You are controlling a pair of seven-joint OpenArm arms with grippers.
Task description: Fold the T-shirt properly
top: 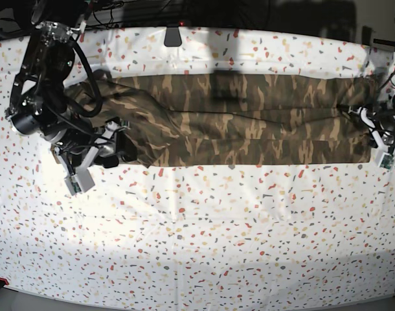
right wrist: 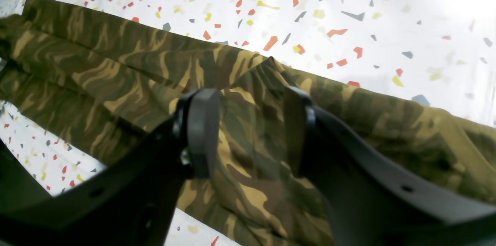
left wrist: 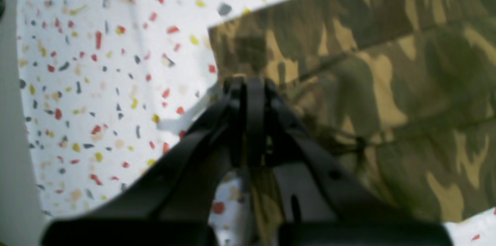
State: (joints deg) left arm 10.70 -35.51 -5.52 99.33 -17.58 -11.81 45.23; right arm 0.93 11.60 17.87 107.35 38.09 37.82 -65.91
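The camouflage T-shirt (top: 249, 123) lies as a long flat band across the upper part of the table, left to right. My left gripper (left wrist: 248, 83) is at the band's right end (top: 368, 123). Its fingers are pressed together at the shirt's corner (left wrist: 387, 83), with camouflage cloth showing between them. My right gripper (right wrist: 250, 133) is at the band's left end (top: 122, 141). It is open, with its two fingers (right wrist: 201, 129) well above the shirt (right wrist: 116, 67) and nothing between them. No neck label shows.
A white cloth speckled with red, yellow and grey (top: 217, 227) covers the whole table. A small dark mount (top: 173, 35) sits at the far edge. The right arm's black links and cables (top: 48, 78) stand over the far left corner.
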